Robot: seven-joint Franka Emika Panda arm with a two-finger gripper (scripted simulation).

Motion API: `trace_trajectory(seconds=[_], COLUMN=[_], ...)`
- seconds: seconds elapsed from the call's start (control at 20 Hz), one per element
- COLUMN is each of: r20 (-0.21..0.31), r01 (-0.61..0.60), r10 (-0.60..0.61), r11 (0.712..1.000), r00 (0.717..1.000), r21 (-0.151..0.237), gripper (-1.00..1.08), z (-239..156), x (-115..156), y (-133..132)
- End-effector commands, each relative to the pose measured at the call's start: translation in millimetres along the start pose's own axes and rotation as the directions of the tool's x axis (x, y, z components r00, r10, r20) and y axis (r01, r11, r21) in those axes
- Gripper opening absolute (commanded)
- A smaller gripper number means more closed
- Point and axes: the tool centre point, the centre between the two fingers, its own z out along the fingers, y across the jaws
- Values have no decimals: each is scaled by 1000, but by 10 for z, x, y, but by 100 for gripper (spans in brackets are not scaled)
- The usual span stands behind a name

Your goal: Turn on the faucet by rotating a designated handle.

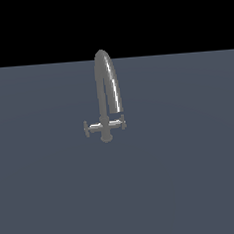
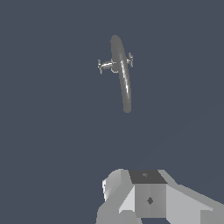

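The faucet [image 1: 106,85] is a small grey metal tap with a tall arched spout on a short round base. It stands on the grey floor near the middle of the exterior view. The handle [image 1: 94,127] is the longer, shiny arm ending in a small crossbar; it points to the exterior view's left, away from the spout tip. A shorter arm [image 1: 119,123] sits on the spout-tip side. The gripper is out of the exterior view. In the wrist view the gripper [image 2: 148,197] shows as grey blocks, far from the faucet [image 2: 122,74] and its handle [image 2: 105,66]. Its fingertips are visible.
The flat grey floor [image 1: 194,182] spreads around the faucet on all sides, under a black background. No other objects show.
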Motion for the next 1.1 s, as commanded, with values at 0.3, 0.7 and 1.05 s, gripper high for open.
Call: trace_trajectory(seconds=[0.3,0.7,1.05], r20=[278,305,220], r01=[48,-21,64], r10=[-26,44,-38], r11=[996,997,992], r00=[960,951,975], r21=[-74,-78,-112], gripper=[-1,26,50], z=[1064,1878,2419], x=[25,308,894], y=[-41,-307,-1314])
